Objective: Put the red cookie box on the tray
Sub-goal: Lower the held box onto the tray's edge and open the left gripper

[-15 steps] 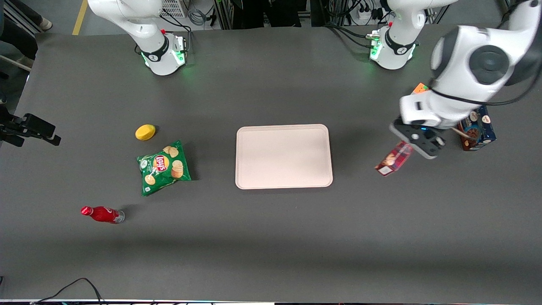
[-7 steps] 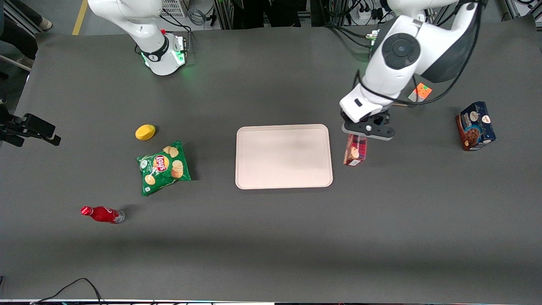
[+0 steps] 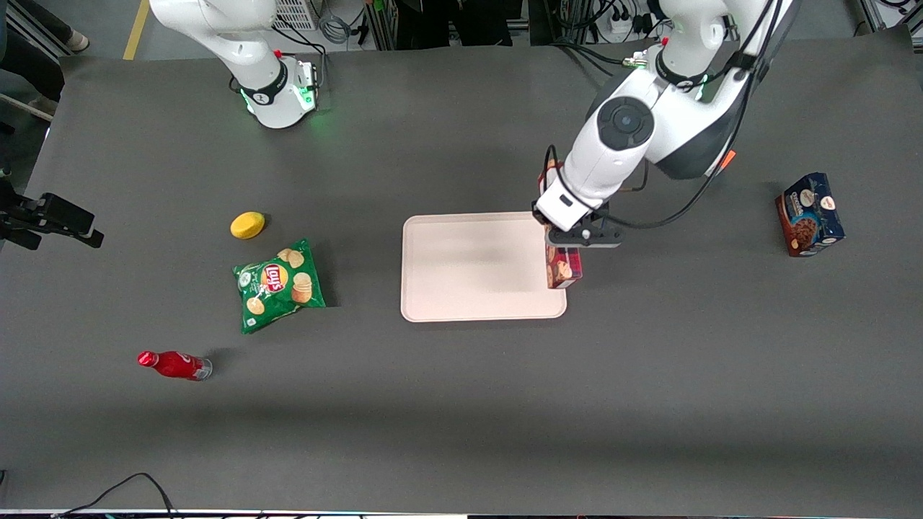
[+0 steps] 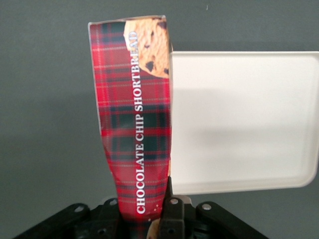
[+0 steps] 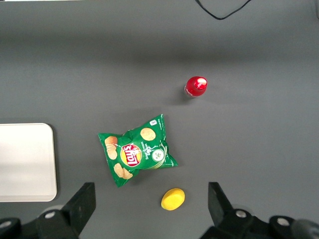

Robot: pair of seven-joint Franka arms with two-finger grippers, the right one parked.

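My left gripper (image 3: pixel 570 241) is shut on the red cookie box (image 3: pixel 562 267) and holds it off the table. The plaid carton hangs over the rim of the tray (image 3: pixel 461 267) at the edge toward the working arm's end. In the left wrist view the red cookie box (image 4: pixel 137 129) runs out from between the fingers (image 4: pixel 172 211), its cookie picture at the free end, and it lies along the edge of the cream tray (image 4: pixel 244 119). The part of the box under the gripper is hidden in the front view.
A dark blue-and-brown cookie box (image 3: pixel 809 214) stands toward the working arm's end. Toward the parked arm's end lie a green chips bag (image 3: pixel 280 284), a yellow lemon-like object (image 3: pixel 247 225) and a red bottle (image 3: pixel 173 365). A small orange thing (image 3: pixel 727 157) peeks out under the arm.
The left gripper has carried the red cookie box sideways from near the blue-and-brown box to the tray's edge, and the box has turned to lie along that edge.
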